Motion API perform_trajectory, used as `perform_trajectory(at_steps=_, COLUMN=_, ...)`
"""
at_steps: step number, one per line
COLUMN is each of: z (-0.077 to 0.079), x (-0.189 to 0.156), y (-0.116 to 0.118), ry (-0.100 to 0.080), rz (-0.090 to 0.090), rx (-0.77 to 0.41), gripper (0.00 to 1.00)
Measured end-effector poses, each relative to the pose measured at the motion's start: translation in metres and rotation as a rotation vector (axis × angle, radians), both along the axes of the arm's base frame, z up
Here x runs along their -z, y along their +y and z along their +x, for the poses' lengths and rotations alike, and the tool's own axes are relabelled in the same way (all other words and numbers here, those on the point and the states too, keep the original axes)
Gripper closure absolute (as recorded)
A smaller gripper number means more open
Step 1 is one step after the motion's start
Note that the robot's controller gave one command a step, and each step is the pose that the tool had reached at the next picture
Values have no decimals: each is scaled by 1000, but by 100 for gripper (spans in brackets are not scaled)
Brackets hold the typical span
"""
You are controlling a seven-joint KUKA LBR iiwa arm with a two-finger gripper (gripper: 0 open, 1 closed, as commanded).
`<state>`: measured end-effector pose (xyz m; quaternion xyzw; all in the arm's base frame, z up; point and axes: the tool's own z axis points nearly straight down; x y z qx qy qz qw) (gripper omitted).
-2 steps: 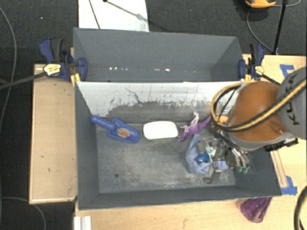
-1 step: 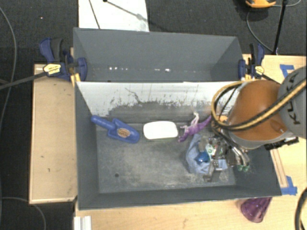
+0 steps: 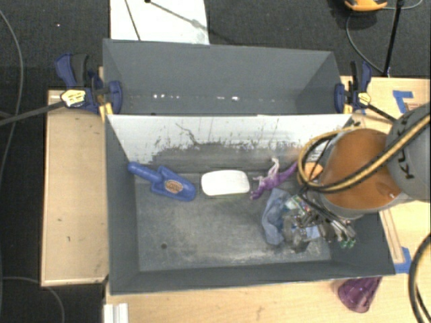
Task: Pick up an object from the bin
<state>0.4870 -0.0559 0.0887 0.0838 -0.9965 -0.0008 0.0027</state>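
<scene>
**Arm lowered into the right front of the bin**

The arm extends into the bin from the right. Its rounded orange cover sits above the right-hand part of the floor, and black and yellow cables loop around the cover's left side. Below the cover, the gripper points down towards the floor near the bin's front right corner. Its tip is dark and cluttered, so it cannot be told whether it is released or clenched, and nothing can be seen grasped in it.

The nearest thing is a blue-grey crumpled piece, soft-looking like cloth or film, lying right of centre on the floor. The gripper is at its right edge and overlaps it in this view; whether they touch cannot be told.

Just behind the crumpled piece, a small purple figure lies against the foot of the rear wall. To its left is a white oval thing, close beside it. Further left, a blue toy shovel with a brown oval mark lies flat on the floor. All three are apart from the gripper, and the left and front of the floor are bare grey metal.
</scene>
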Motion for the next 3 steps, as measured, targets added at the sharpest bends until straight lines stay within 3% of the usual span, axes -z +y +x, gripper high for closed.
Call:
perform_trajectory(at_steps=1, z=0, x=0, y=0, ry=0, rz=0, rx=-1, gripper=100)
perform_trajectory(at_steps=2, z=-2, x=-33, y=1, ry=8, rz=1, rx=-4, gripper=100)
perform_trajectory(at_steps=3, z=-6, x=-110, y=10, ry=-3, rz=0, rx=-33, gripper=0)
